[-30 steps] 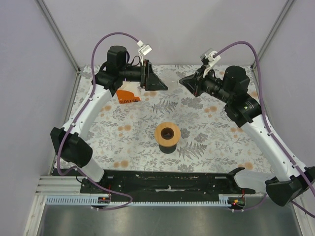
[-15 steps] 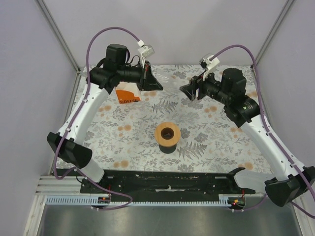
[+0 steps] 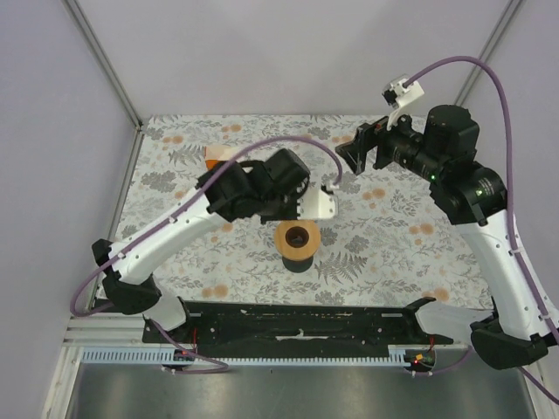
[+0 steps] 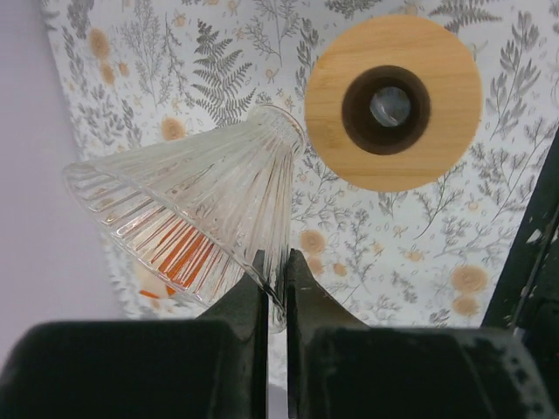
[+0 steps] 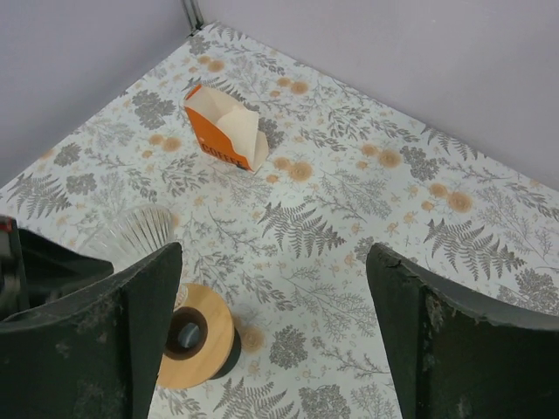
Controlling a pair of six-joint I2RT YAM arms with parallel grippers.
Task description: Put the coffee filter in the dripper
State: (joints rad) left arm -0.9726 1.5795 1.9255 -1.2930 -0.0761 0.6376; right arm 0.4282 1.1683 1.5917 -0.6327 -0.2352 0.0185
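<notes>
**Coffee filter** [image 4: 188, 205]: clear ribbed cone with a short narrow neck. It is held off the table and tipped on its side. The wide rim faces away from the dripper and the neck points toward it. It is just beside the dripper, not in it. An orange shape shows through its wall.

**Dripper** [image 4: 441, 131]: round tan wooden ring with a dark centre hole, on a black base. It stands upright on the table [image 3: 393, 236] at mid-width, with nothing in it.

**Left gripper** [image 4: 275, 262]: the jaws are almost together and pinch the filter's wide rim. One finger is inside the cone and one outside. From above, the arm reaches across to the far side of the dripper.

**Right gripper** [image 5: 275, 253]: the jaws are spread wide with nothing between them. It is raised over the far right of the table, well apart from the dripper, and looks down across the table.

**Pack** [image 5: 223, 131]: orange and white carton with an open top. It stands at the far left of the table, well apart from both grippers.
</notes>
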